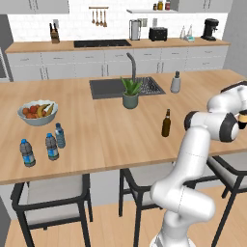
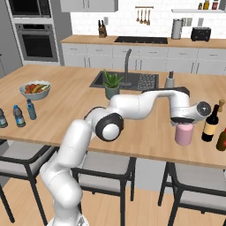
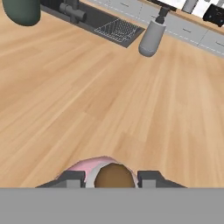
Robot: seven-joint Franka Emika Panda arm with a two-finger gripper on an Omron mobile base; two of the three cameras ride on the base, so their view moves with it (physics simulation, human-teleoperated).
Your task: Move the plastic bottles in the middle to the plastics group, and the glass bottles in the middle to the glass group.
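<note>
My gripper (image 2: 183, 124) is shut on the top of the squat pale-pink glass bottle (image 2: 184, 134), which stands upright at the counter's right end, at or just above the wood. In the hand view the fingertips (image 3: 72, 177) flank the pink bottle (image 3: 85, 167). The dark wine bottle (image 2: 211, 123) of the glass group stands just to its right, apart from it. The slim amber-brown bottle (image 1: 166, 123) stands alone mid-counter. Three small clear water bottles (image 1: 51, 146) with blue bands stand together at the left near the front edge.
A fruit bowl (image 1: 37, 112) sits behind the water bottles. A potted plant (image 1: 130, 94), the sink (image 1: 108, 88) and a grey soap dispenser (image 1: 175, 82) lie farther back. A brown object (image 2: 222, 139) stands at the right edge. Stools (image 1: 53, 198) line the counter's front.
</note>
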